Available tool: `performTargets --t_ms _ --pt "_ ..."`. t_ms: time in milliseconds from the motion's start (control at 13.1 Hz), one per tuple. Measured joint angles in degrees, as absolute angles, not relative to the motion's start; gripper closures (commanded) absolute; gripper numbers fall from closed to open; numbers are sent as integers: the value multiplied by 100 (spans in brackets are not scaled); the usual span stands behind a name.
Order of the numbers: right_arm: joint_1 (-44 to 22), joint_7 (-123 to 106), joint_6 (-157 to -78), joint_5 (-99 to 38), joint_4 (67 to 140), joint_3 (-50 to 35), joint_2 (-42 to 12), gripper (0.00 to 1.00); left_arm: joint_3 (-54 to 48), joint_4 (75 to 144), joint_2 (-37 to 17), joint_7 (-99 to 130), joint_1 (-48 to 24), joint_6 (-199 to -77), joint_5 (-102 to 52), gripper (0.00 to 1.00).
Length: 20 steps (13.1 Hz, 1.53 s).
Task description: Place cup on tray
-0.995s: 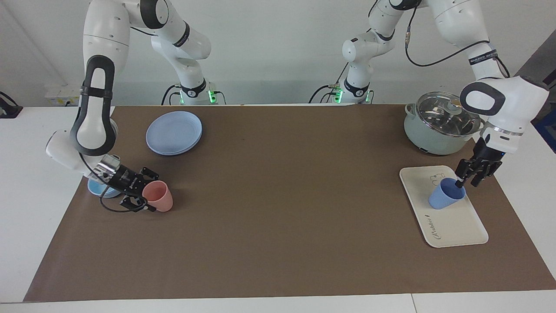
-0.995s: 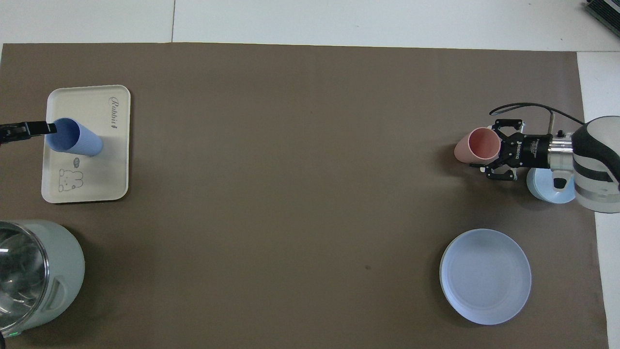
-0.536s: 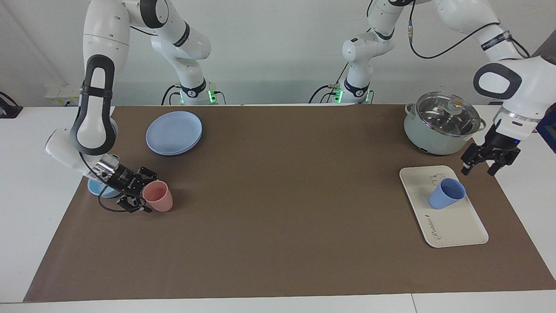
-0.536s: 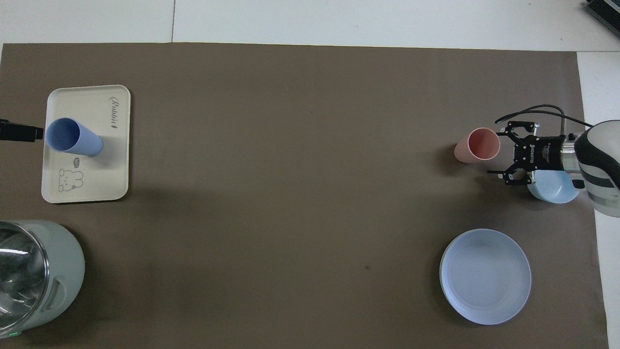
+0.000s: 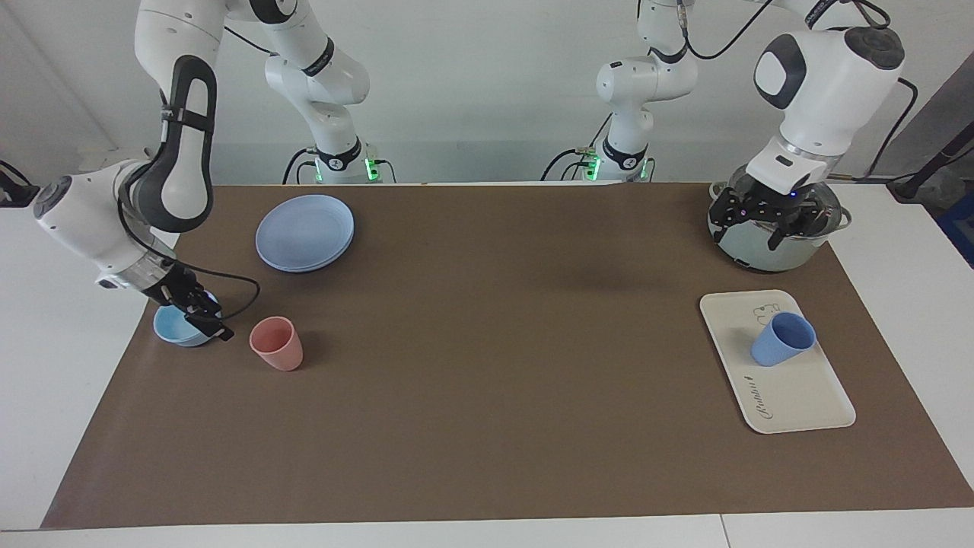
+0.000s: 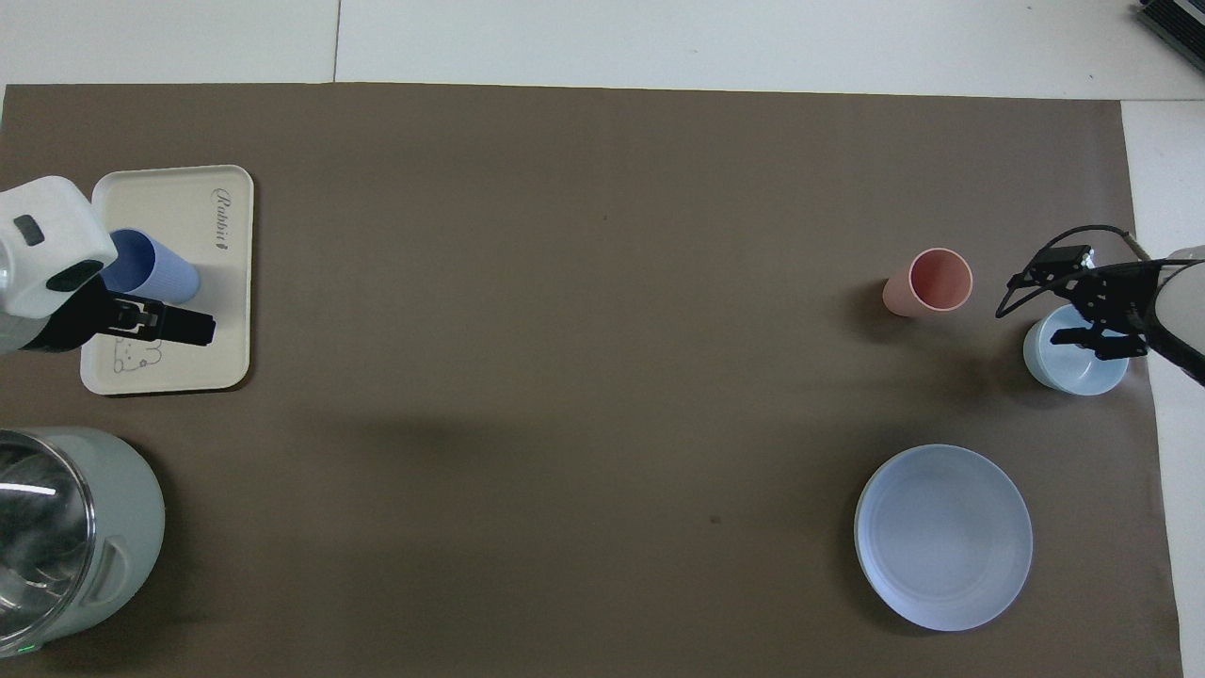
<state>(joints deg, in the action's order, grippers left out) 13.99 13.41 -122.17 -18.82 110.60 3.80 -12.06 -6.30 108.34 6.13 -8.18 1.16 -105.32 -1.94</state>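
Observation:
The periwinkle-blue cup [image 5: 782, 340] [image 6: 162, 275] stands upright on the cream-white tray [image 5: 799, 399] [image 6: 193, 212], beside the bear drawing, with nothing touching it. My left gripper [image 5: 768, 227] [image 6: 174, 325] is open and empty, raised high in the air over the tray's end nearest the robots and the pot. Its white wrist covers part of the cup's rim in the overhead view. My right gripper [image 5: 209, 323] [image 6: 1083, 318] is open and empty, low over the light-blue bowl at the right arm's end of the table.
A salmon-pink cup [image 5: 275, 344] [image 6: 930, 281] stands upright beside the light-blue bowl [image 5: 169, 329] [image 6: 1068, 372]. Nearer to the robots lies a round blue plate [image 5: 304, 232] [image 6: 943, 537]. A pale-green pot [image 5: 753, 255] [image 6: 75, 527] with a glass lid stands by the tray.
My left gripper let go of the blue cup, then rose and drew back toward the pot. My right gripper released the pink cup and pulled back over the bowl.

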Motion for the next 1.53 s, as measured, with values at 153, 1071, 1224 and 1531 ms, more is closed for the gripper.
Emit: performTargets --t_ms 153,1071,1224,1531 --pt "1357 1015 -11858 -1385 11063 346 -965 0 -635 10826 721 -284 -189 -10455 -186 0" --pt "-341 688 -9999 -394 10728 200 389 0 -392 9201 543 -384 -88 -8765 -177 0" --pt "-341 688 -9564 -392 10176 171 392 0 -392 9390 544 -488 -44 -8892 -178 0" --pt "-342 688 -8740 -353 9147 170 57 0 -422 9523 591 -507 -45 -8922 -178 0"
